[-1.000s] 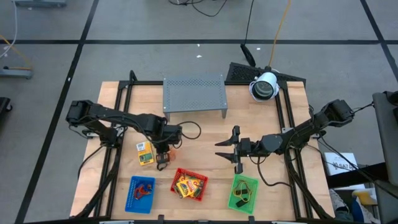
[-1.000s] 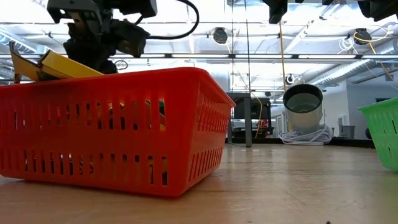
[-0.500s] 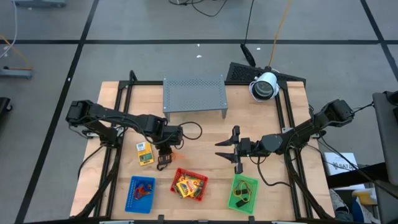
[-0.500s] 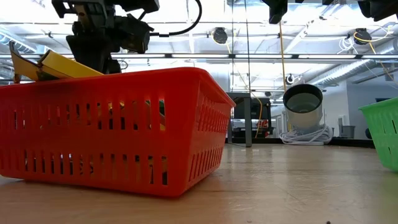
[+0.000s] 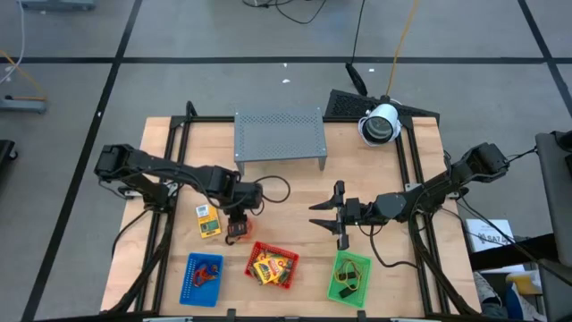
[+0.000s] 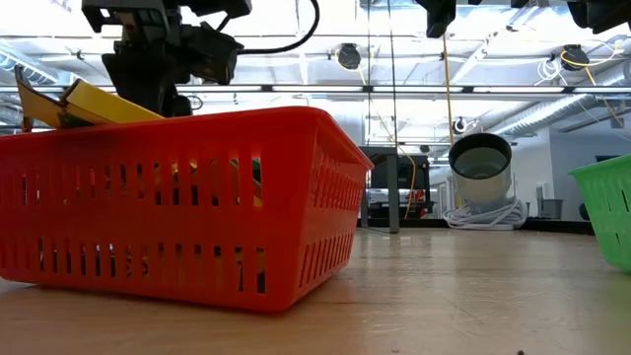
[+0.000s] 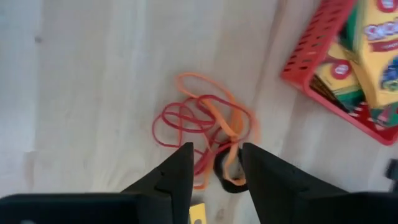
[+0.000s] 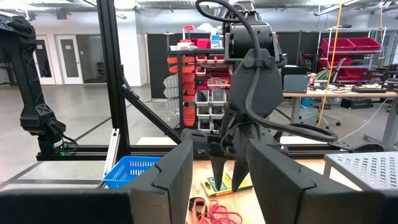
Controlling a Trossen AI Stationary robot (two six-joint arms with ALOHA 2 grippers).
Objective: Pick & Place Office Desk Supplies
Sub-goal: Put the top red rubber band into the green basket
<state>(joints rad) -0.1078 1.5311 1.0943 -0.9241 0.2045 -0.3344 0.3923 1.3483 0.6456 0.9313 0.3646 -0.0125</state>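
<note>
Left pincer (image 7: 216, 167) hangs spread over the rubber bands (image 7: 202, 121) on your worktop (image 7: 93, 74); next, lower and pinch them.

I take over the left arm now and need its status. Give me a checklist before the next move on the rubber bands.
1. Left gripper over the rubber bands: ok.
2. Fingers parted: ok, a gap shows between them.
3. Bands lying loose on the table, not held: ok.
4. Bands clear of the red tray: ok, they lie beside it.
5. Dark clip tangled with the bands: cannot tell.
6. Right gripper out of the way, mid-table: ok.
</note>
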